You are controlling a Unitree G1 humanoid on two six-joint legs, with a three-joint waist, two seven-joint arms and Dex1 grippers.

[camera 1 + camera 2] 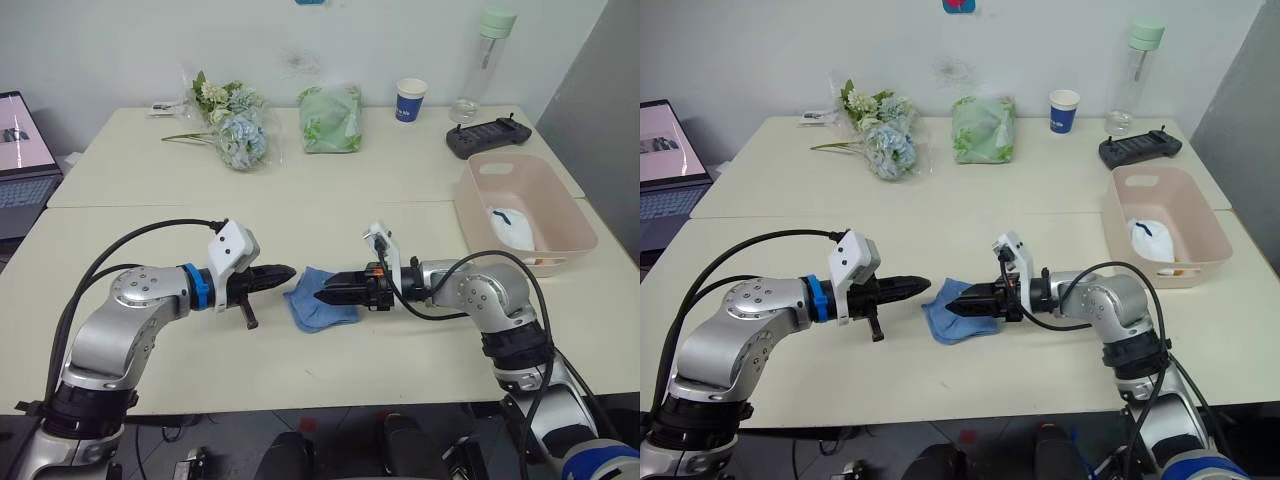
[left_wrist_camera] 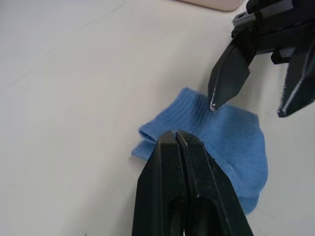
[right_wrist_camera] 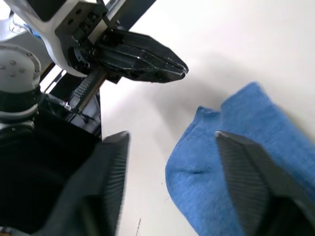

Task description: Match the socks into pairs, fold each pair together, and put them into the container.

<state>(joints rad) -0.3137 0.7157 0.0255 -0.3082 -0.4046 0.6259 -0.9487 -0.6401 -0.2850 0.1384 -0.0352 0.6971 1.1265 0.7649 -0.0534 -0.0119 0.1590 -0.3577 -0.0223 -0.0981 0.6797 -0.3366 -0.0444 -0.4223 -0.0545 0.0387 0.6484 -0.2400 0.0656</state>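
A folded bundle of light blue socks (image 1: pixel 318 302) lies flat on the table between my two grippers, with two layers showing at one edge (image 2: pixel 147 140). My left gripper (image 1: pixel 290 271) is shut and empty, its tip just short of the bundle's left edge. From the right, my right gripper (image 1: pixel 322 295) reaches over the bundle and stands open (image 3: pixel 172 135), both fingertips still above the socks. The pale pink container (image 1: pixel 575 215) stands at the right of the table with a white sock (image 1: pixel 512 228) inside.
Along the far side of the table are a bunch of flowers (image 1: pixel 235 125), a green cloth bundle in plastic (image 1: pixel 330 118), a blue-and-white paper cup (image 1: pixel 410 100), a clear bottle (image 1: pixel 482 60) and a black controller (image 1: pixel 488 135). A laptop (image 1: pixel 22 160) sits at the far left.
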